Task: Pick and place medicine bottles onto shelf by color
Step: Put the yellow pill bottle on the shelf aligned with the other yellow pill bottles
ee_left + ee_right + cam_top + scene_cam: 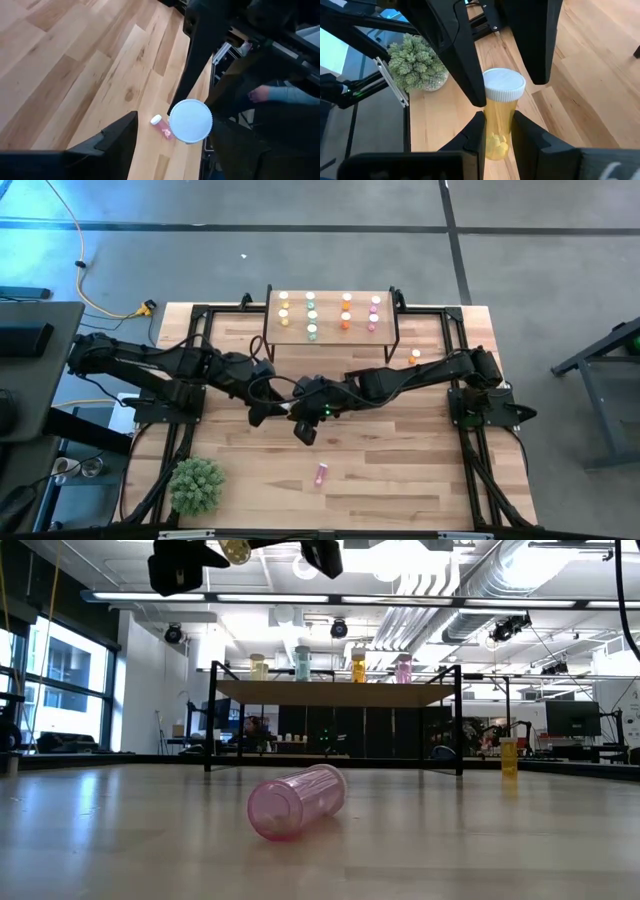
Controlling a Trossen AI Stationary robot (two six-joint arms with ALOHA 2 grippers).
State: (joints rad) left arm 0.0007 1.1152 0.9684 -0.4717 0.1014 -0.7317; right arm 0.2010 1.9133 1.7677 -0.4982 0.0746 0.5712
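Note:
High over the table's middle, my right gripper (496,125) is shut on a yellow medicine bottle (496,127) with a white cap (504,84). My left gripper (185,125) is open, and its two fingers (462,60) stand on either side of that cap; I cannot tell whether they touch it. A pink bottle (321,473) lies on its side on the table near the front. An orange bottle (415,356) stands right of the shelf (332,332). The shelf carries rows of yellow, green, orange and pink bottles. My right gripper pinches the yellow bottle's body (495,120), below the cap, between its two fingers (476,131). It comes from the table's right, slanting down. The bottle is lifted well clear of the table, its cap end pointing up toward the left gripper.
A small green plant (196,485) stands at the table's front left corner. Black frame rails (470,450) run along both sides of the table. A person's hand and blue sleeve (272,93) show beyond the table edge. Bare planks (400,470) lie around the pink bottle.

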